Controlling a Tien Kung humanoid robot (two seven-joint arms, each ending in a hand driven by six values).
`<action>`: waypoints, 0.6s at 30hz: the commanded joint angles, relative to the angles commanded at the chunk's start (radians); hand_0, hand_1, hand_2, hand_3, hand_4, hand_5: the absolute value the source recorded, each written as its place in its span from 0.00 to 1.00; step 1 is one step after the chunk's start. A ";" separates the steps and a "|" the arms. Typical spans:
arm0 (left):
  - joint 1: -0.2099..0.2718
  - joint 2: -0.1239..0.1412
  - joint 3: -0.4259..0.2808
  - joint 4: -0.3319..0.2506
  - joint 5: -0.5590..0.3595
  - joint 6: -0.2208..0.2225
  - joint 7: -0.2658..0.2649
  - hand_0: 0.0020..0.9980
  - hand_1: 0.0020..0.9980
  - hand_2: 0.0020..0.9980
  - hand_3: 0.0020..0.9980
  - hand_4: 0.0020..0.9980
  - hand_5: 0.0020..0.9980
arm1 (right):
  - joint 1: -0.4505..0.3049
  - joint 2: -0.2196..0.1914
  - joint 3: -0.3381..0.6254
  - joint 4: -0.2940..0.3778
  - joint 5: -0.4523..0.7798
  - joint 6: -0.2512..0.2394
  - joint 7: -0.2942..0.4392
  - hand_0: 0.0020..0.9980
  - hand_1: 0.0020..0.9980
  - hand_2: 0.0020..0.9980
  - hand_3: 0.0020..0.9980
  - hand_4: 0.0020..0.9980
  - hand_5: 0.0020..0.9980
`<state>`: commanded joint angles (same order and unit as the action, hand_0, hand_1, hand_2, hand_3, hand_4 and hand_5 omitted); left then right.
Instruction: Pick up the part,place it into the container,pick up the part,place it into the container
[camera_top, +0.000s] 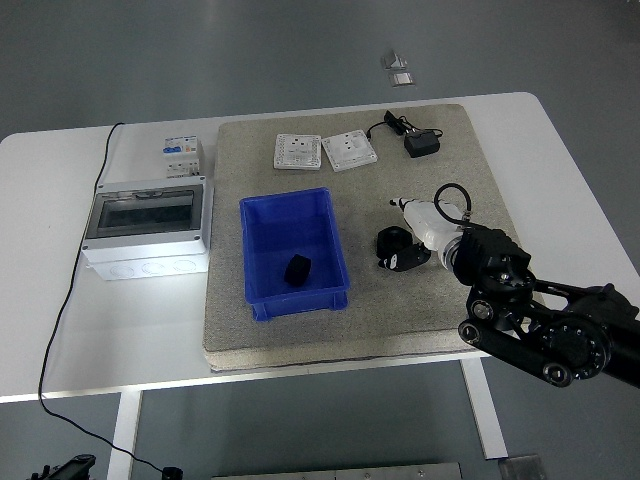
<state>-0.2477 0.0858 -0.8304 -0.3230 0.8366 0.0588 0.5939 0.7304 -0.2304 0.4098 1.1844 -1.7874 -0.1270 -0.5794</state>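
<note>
I logged the right robot hand over the grey mat, just right of the blue container, with its fingers still open around a black part resting on the mat, outside the container. A second black part lay on the container floor. At the far edge of the mat sat two white socket plates and a black adapter; a grey enclosure stood on the white bench to the left.
</note>
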 joint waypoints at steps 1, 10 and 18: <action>0.000 0.000 -0.002 0.000 0.002 -0.001 0.001 0.56 0.49 0.46 0.54 0.00 0.00 | 0.000 0.002 -0.004 -0.006 -0.005 -0.006 0.003 0.80 0.58 0.61 0.69 0.63 0.20; -0.001 0.000 -0.006 0.000 0.010 -0.005 0.003 0.57 0.49 0.47 0.54 0.00 0.00 | 0.002 0.010 -0.046 -0.027 0.032 0.014 0.019 0.56 0.29 0.50 0.55 0.27 0.00; -0.001 0.000 -0.004 0.000 0.008 -0.003 0.004 0.57 0.49 0.46 0.54 0.00 0.00 | 0.002 0.005 -0.035 -0.026 0.029 -0.034 0.042 0.55 0.28 0.50 0.55 0.27 0.00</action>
<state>-0.2490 0.0859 -0.8340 -0.3230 0.8449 0.0554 0.5975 0.7322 -0.2251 0.3745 1.1580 -1.7581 -0.1608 -0.5377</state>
